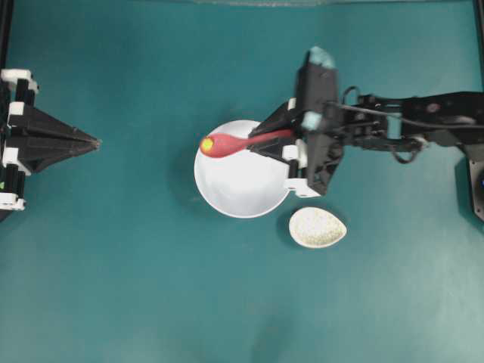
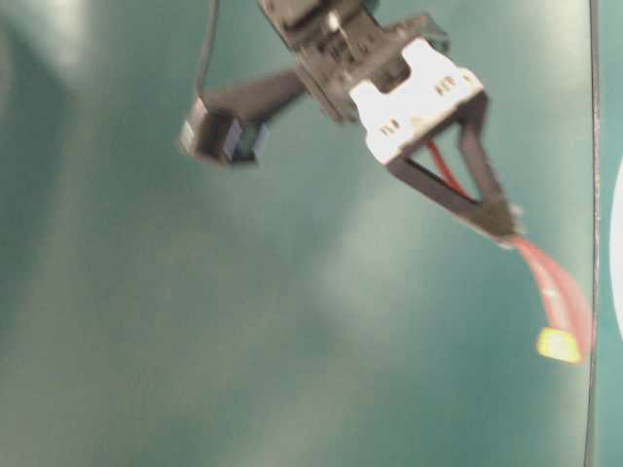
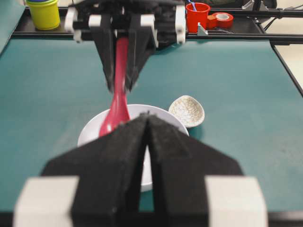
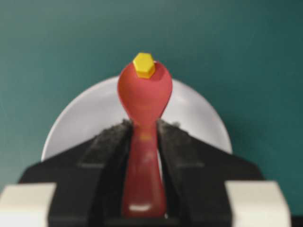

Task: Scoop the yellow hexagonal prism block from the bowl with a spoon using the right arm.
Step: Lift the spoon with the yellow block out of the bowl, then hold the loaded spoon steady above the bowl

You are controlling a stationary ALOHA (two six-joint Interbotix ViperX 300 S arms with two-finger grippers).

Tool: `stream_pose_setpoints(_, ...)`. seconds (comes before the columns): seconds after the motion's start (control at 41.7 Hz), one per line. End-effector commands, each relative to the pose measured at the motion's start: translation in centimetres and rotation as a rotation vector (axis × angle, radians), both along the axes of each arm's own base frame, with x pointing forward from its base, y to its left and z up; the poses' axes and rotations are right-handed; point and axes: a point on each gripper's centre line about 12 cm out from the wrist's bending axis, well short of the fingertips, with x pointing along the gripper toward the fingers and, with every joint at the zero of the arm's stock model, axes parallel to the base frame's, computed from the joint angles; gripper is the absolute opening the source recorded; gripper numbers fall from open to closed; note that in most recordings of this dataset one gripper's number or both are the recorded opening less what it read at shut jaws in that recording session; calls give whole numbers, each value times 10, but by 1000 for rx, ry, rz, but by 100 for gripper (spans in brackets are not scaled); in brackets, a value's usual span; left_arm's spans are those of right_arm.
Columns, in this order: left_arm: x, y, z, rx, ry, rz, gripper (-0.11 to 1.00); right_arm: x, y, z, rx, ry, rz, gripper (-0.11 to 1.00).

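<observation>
The right gripper (image 4: 144,135) was clamped on the spoon (image 4: 143,101) handle, the yellow hexagonal prism block (image 4: 143,65) sitting at the scoop's far tip (handle axis level), above the bowl (image 4: 199,118) rim

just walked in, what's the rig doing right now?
The right claw is shut on the handle of the pink-red spoon, holding it over the white bowl. The yellow hexagonal block sits in the scoop near its tip, so it is out of the bowl. The left claw is closed and parked at the left edge, holding nothing. A small speckled dish sits beside the bowl.
</observation>
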Motion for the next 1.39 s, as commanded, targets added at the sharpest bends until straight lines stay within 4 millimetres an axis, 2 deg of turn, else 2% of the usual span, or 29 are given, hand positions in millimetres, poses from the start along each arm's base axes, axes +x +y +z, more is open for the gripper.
stream_pose_setpoints(0.0,3,0,8,1,-18,-1,0,-11,4,24,-24,-128,-1,26)
stream_pose_setpoints(0.12,3,0,8,1,-18,-1,0,-27,11,33,-54,-223,14,26)
stream_pose_setpoints(0.312,3,0,8,1,-17,-2,0,-44,14,38,-65,-265,22,26)
stream_pose_setpoints(0.719,3,0,8,0,-18,0,0,-48,14,37,-67,-261,24,26)
stream_pose_setpoints(1.03,3,0,8,-2,-20,0,0,-62,15,42,-79,-285,31,26)
stream_pose_setpoints(1.366,2,0,9,0,-25,0,0,-62,15,44,-82,-294,31,26)
